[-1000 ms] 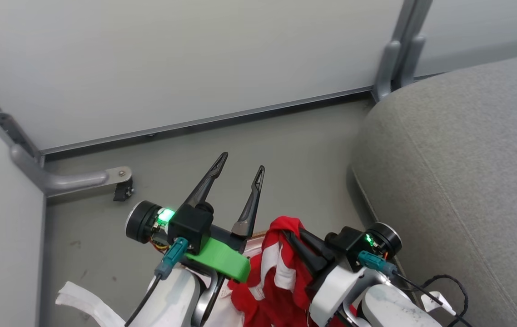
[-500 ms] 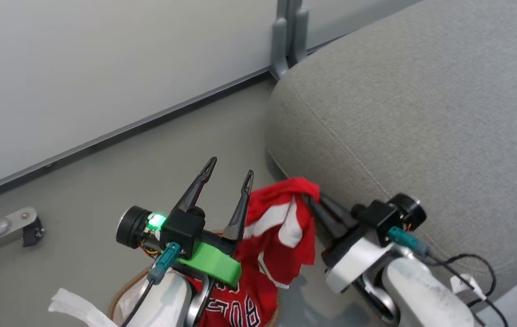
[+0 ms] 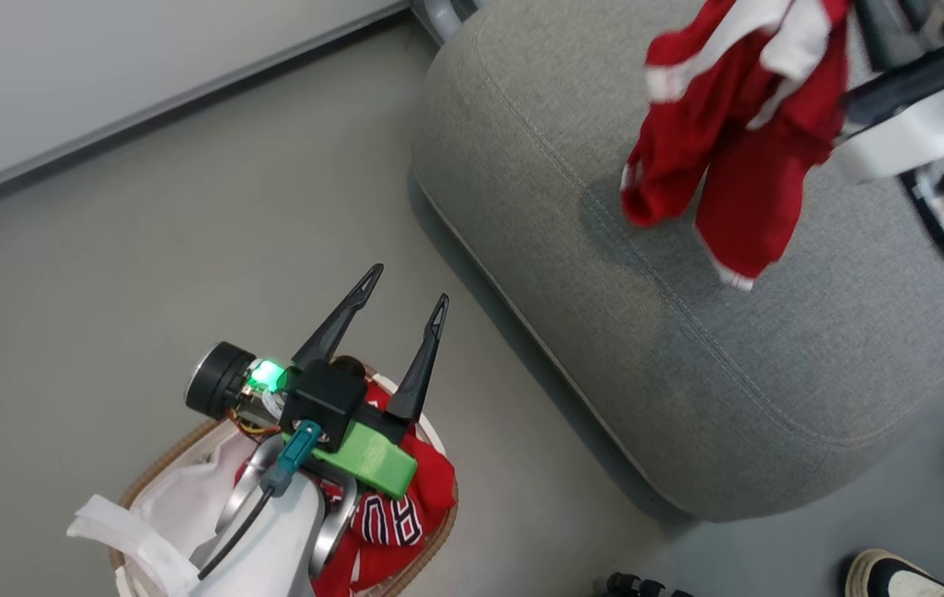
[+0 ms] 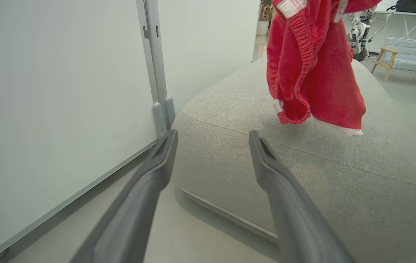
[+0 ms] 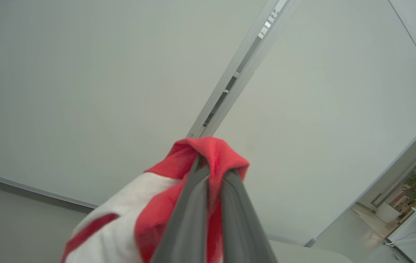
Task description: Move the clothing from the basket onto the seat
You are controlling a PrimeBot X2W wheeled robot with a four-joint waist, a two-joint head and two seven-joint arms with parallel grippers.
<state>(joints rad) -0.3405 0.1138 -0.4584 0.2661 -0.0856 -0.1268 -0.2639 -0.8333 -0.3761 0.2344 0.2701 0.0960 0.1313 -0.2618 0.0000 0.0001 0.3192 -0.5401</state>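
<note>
Right fingers (image 5: 193, 212) are pinched tight together on a bunched-up fold of the red sports garment with white trim and an elastic waistband (image 3: 729, 149). It looks like a pair of shorts tbh, and it's dangling over the big grey woven-fabric sofa (image 3: 605, 348) near its rounded end. In the left wrist view the lower hems seem to hang just clear of the cushion, with a soft shadow under them, so I'd say it isn't set down yet. Left fingers (image 3: 420, 369) are spread wide with nothing between them, reaching out past the oval cream-white plastic laundry basket with the brown woven-look rim (image 3: 169, 452), which sits on the grey floor (image 3: 190, 207) near the sofa's edge. Progress-wise, my read is that one piece is out of the basket and over the seat but hasn't been let go, and I can't see anything lying on the sofa itself. Inside the basket there's a crumpled red jersey with black white-edged numerals (image 3: 389, 522) on the side nearer the sofa, and some plain white fabric (image 3: 190, 489) next to it. The left arm covers a good chunk of the basket, so I can't tell if more red stuff is buried underneath. What's left, I reckon: release the shorts onto the cushion, then fetch the jersey. The white fabric probably isn't part of the job. Somebody's pale shoes (image 3: 895, 576) are on the floor by the sofa's near corner too.
</note>
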